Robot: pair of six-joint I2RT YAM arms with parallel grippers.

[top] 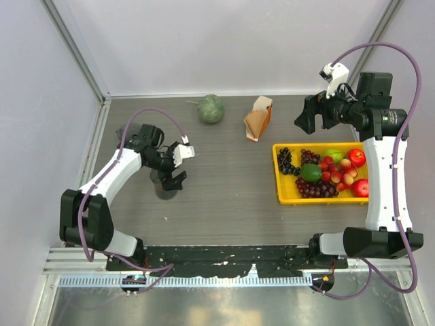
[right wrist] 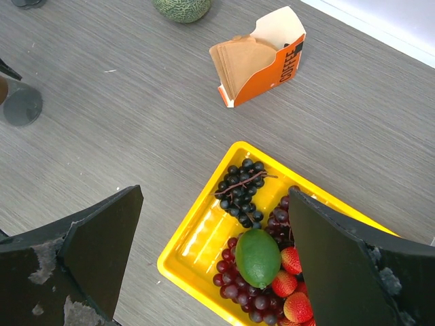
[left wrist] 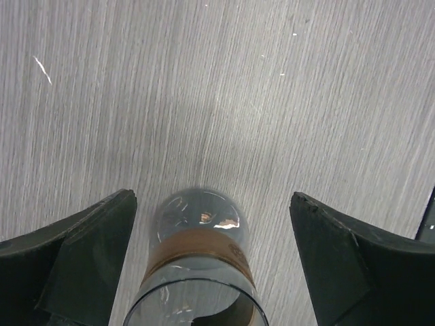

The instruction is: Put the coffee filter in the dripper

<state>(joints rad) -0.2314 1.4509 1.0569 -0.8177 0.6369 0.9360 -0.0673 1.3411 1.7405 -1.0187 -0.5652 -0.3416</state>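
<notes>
1. Left end effector (left wrist: 212, 200) — spread, straddling a glass jug (left wrist: 197, 251) on the worktop's (top: 224, 183) left.
2. Right end effector (right wrist: 216, 193) — spread, raised by the fruit tray's (right wrist: 197, 238) far-left corner.
3. Filter papers (right wrist: 239, 64) stand in their pack (right wrist: 285, 58), far centre.

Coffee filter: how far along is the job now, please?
Done: nothing; the filters stand in their pack. In hand: nothing; the right gripper is open and empty, the left gripper open on either side of a glass jug. Left: pick one filter and seat it in the dripper, which I cannot make out here.
</notes>
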